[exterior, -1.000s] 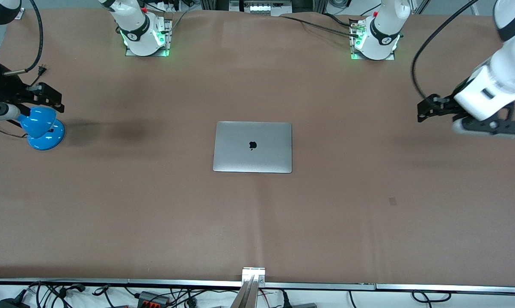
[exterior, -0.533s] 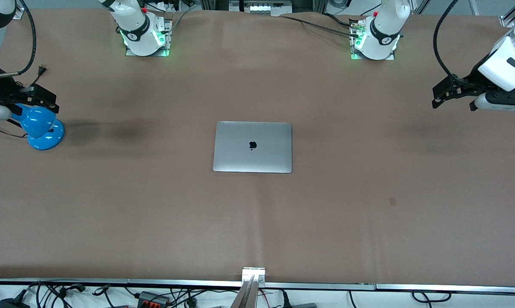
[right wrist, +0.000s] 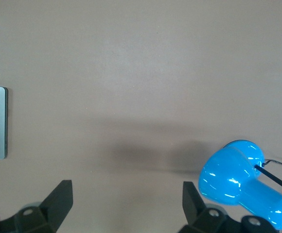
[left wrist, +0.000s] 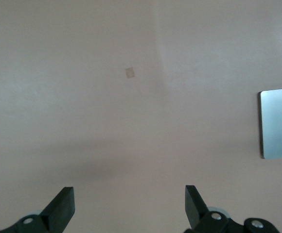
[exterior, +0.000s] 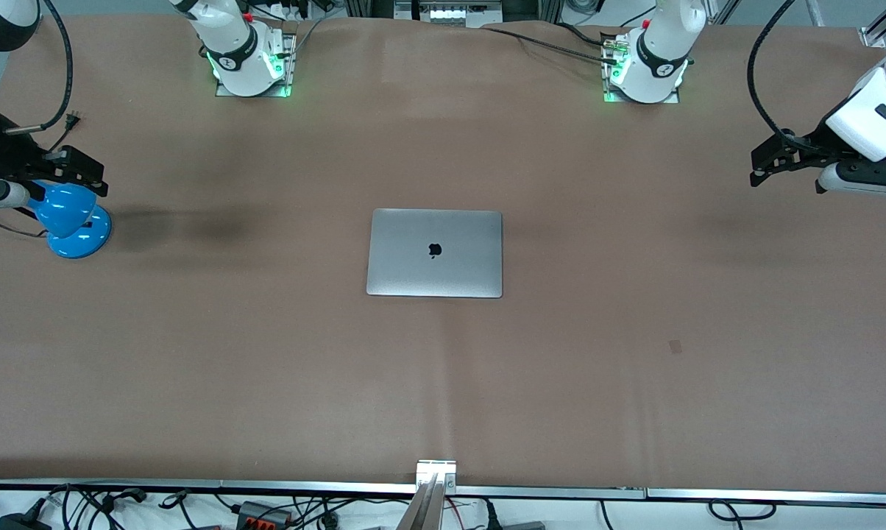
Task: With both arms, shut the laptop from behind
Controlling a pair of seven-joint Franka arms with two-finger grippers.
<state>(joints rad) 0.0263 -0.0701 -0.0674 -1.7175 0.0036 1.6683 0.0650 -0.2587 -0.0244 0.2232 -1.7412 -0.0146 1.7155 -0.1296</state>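
The laptop [exterior: 434,253] lies shut, lid up (black apple logo showing), mid-bench [exterior: 266,368]. The left pincer [exterior: 767,163] hangs over the bench's left-arm end, the right pincer [exterior: 82,171] over the blue lamp [exterior: 71,221] at the right-arm end, both well apart from the laptop.

Both arms are raised at their own ends of the surface, the left gripper [exterior: 761,163] and the right gripper [exterior: 86,171] each hanging in the air with fingers spread wide apart, holding nothing.
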